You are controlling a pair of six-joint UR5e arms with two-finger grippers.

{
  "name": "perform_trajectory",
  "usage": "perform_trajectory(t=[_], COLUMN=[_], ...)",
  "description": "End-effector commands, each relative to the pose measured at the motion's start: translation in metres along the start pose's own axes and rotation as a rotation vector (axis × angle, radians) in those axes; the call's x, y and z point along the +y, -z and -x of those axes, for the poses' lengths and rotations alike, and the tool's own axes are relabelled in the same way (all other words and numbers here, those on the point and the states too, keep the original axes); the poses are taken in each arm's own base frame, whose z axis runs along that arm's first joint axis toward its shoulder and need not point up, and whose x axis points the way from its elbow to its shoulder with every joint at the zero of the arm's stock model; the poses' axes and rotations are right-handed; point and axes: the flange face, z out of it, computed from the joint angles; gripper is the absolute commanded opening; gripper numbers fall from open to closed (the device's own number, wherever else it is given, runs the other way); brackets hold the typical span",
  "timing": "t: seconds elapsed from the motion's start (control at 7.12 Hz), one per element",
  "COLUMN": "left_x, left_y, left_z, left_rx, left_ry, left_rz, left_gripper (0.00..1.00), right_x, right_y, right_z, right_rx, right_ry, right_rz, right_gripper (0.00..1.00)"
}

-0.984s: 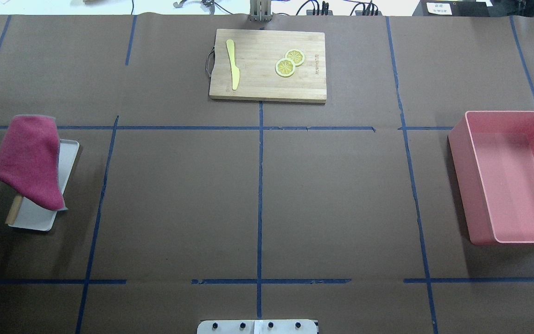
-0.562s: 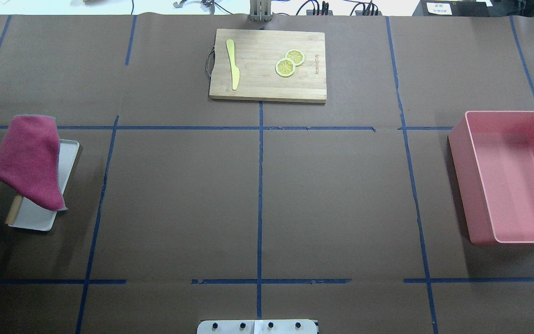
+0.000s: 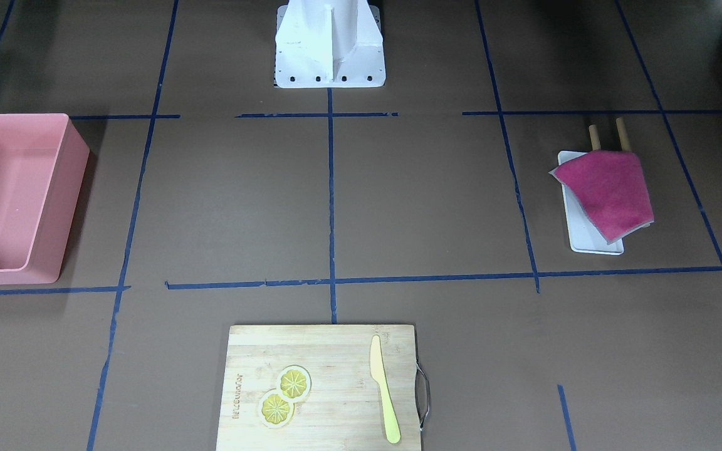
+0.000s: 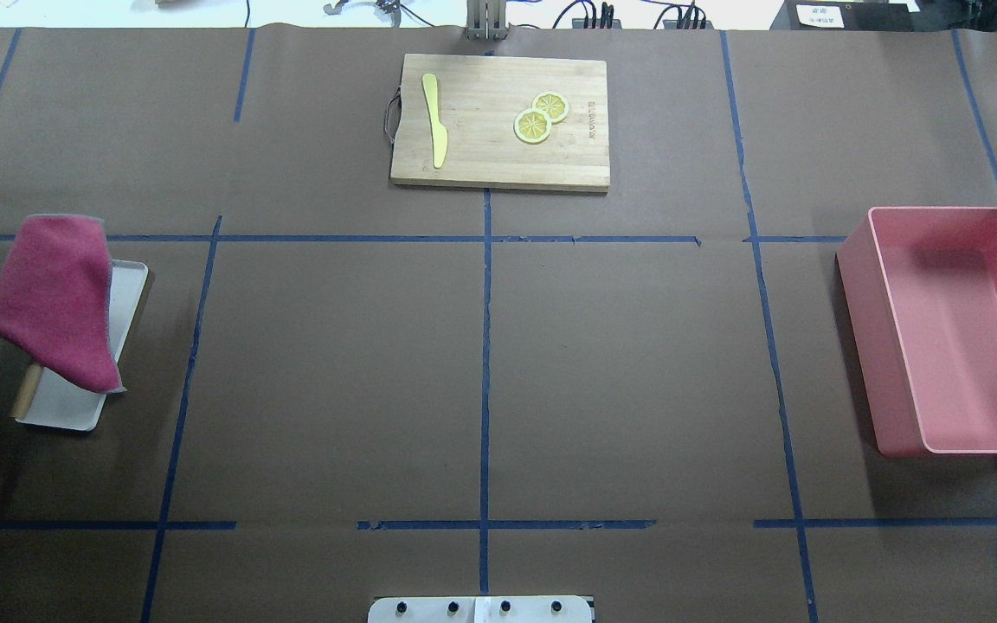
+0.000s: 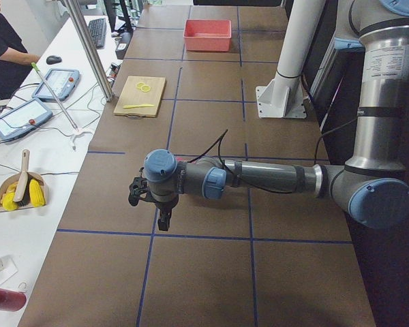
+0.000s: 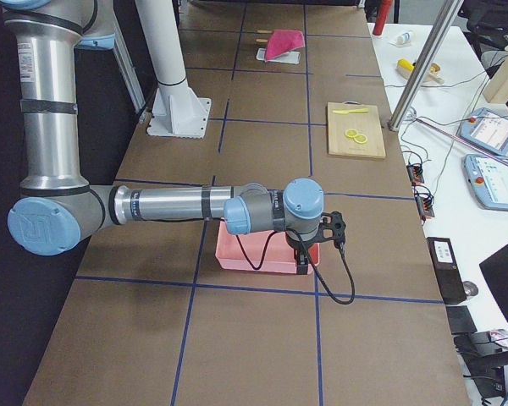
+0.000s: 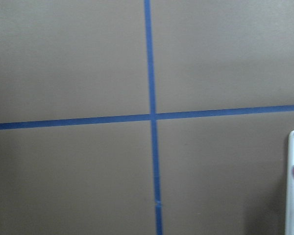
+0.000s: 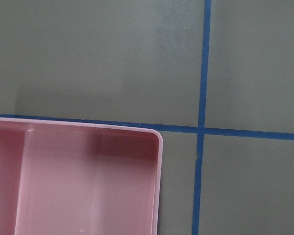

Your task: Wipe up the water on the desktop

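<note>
Left gripper point(image 5: 163, 223): held above the desktop point(image 4: 334, 363), well to the robot's left of the cutting board point(image 4: 490, 160). Whether it is released or clenched cannot be told. Right gripper point(image 6: 302, 264): well to the robot's right of the cutting board, above a corner of the pink bin point(image 4: 860, 346); state likewise cannot be told. The desktop carries the cutting board at its far edge. The red cloth point(image 4: 53, 298) drapes over a white tray point(image 4: 66, 414), left of the cutting board and nearer the robot.
</note>
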Motion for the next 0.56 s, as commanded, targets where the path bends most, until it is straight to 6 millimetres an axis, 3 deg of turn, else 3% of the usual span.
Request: perform_trajectory(t=[0.0, 0.42], left_x=[0.001, 0.005], left_y=[-0.008, -0.001], left_z=[-0.012, -0.037], left_rx=[0.055, 0.131], left_ry=[-0.038, -0.116], left_rz=[-0.018, -0.078], left_gripper=[1.00, 1.00], right_x=[-0.009, -0.012], right_y=[-0.012, -0.011], right_z=[0.018, 0.027], right_rx=[-0.003, -0.010], right_ry=[0.017, 0.009], right_rz=[0.008, 0.006], right_gripper=[1.00, 1.00])
